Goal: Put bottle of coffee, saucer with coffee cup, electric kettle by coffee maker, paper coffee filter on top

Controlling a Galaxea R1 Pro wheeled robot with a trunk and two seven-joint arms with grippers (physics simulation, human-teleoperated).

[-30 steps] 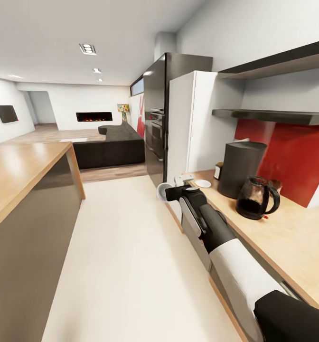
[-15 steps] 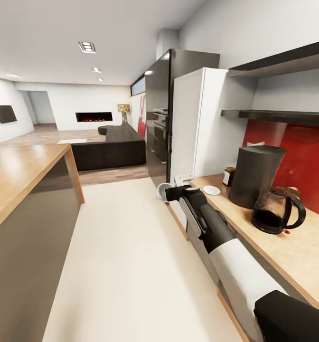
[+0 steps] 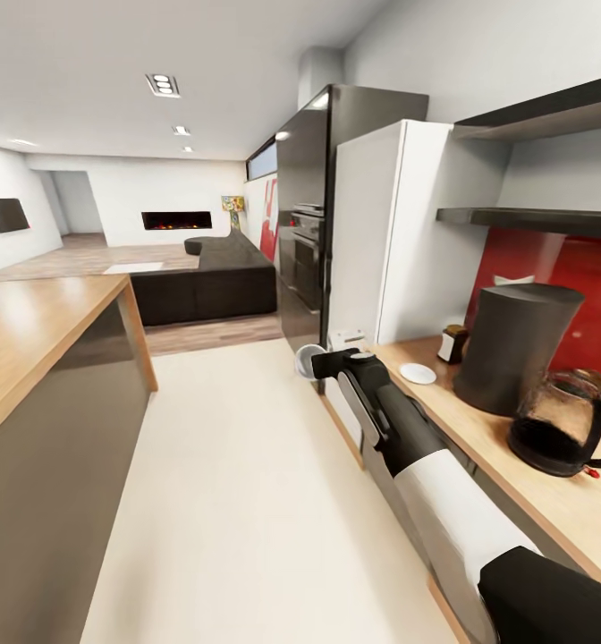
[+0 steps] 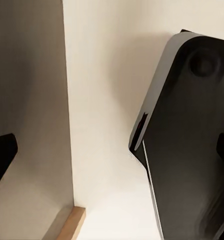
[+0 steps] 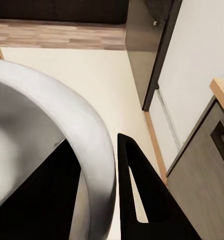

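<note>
Right gripper [image 3: 317, 361] grasps the coffee cup [image 3: 307, 359]; in the right wrist view the cup's [image 5: 52, 150] white rim curves across a dark finger [image 5: 137, 195], so the fingers are clamped on the wall of the cup. Cup is off the countertop [image 3: 515, 465], out over the floor, in front of the counter's near corner.

Key relation: the saucer [image 3: 418, 373] lies to the right of the held cup and slightly farther back, on the countertop just left of the coffee maker [image 3: 515, 349]. The right arm is plainly the nearer one. Likely next move: keep driving forward along the counter, with the cup held out over the floor.

Cup's opening appears to face sideways toward the wrist camera, so its axis looks roughly level, not upright; handle direction cannot be told.

Relative to the coffee maker: bottle of coffee [image 3: 452, 343] just left and behind, kettle [image 3: 564, 420] just in front, filter [image 3: 513, 280] on top.

Left gripper: black finger tips [image 4: 2, 155] at the frame edges with a wide gap between them, released, nothing held.
</note>
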